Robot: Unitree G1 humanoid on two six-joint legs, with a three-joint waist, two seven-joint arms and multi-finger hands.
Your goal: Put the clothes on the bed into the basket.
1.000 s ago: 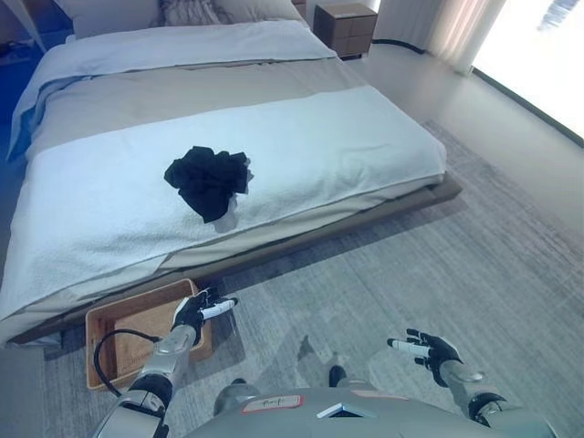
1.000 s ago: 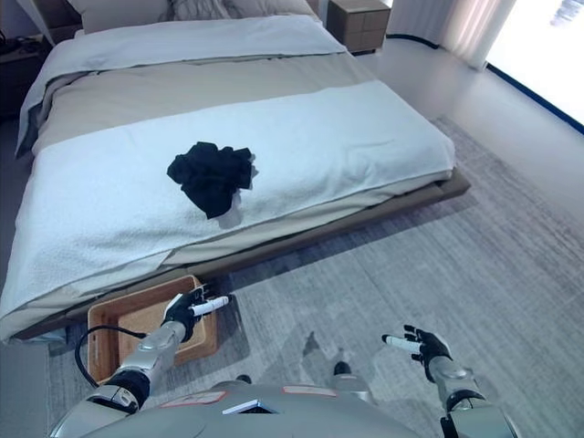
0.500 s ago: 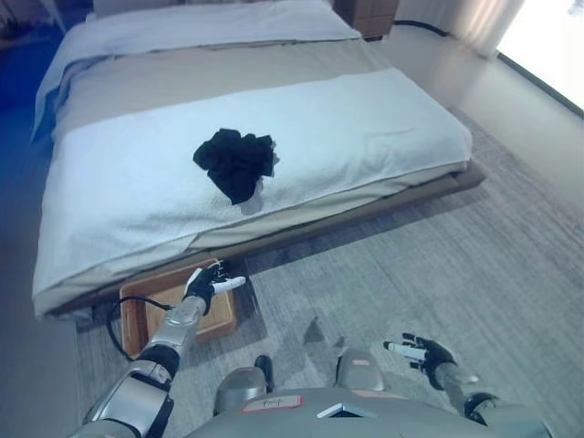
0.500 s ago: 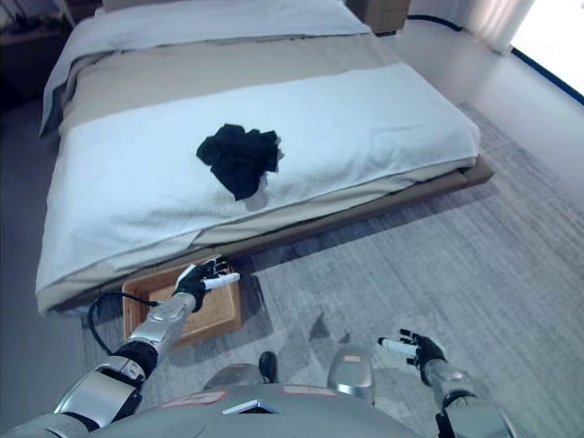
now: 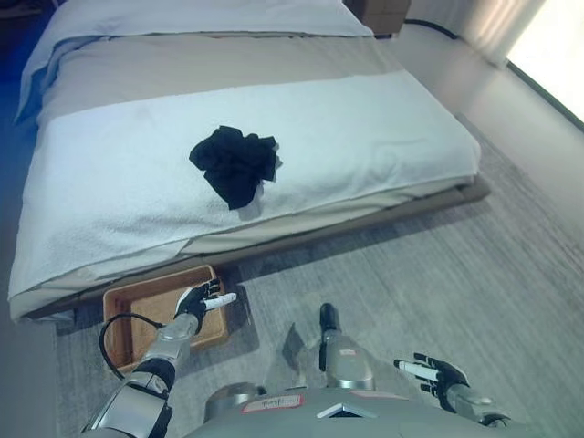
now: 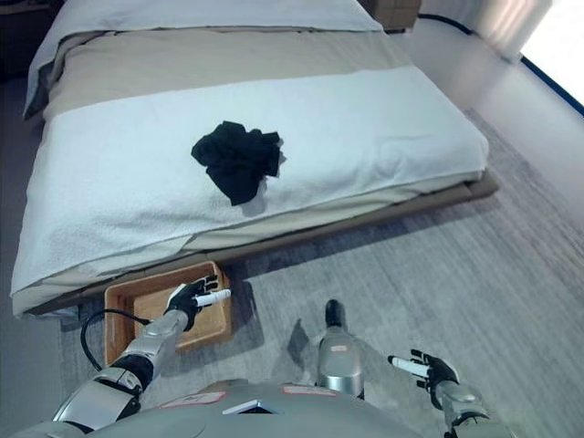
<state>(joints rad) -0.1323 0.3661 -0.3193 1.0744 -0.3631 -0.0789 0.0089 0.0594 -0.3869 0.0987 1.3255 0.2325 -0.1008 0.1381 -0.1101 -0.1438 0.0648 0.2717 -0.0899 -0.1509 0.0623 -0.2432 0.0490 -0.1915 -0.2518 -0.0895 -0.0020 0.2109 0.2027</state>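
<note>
A crumpled black garment [image 5: 234, 164] lies on the white blanket near the middle of the bed [image 5: 383, 137]. On the floor by the bed's near edge sits a shallow brown basket [image 5: 123, 306], nothing in it that I can see. My left hand [image 5: 198, 301] hovers over the basket's right part with fingers spread, holding nothing. My right hand [image 5: 436, 373] is low at the lower right over the rug, fingers straight, far from both bed and basket.
A grey rug [image 5: 438, 265] covers the floor in front of the bed. A beige band of bedding [image 5: 201, 68] crosses the bed beyond the blanket, with a white duvet [image 5: 182, 16] behind it. Pale bare floor [image 5: 538, 128] runs along the right side.
The camera has shifted, moving the whole scene slightly right. My left hand stays above the basket; my right hand sits lower in view. The garment has not moved on the bed.
</note>
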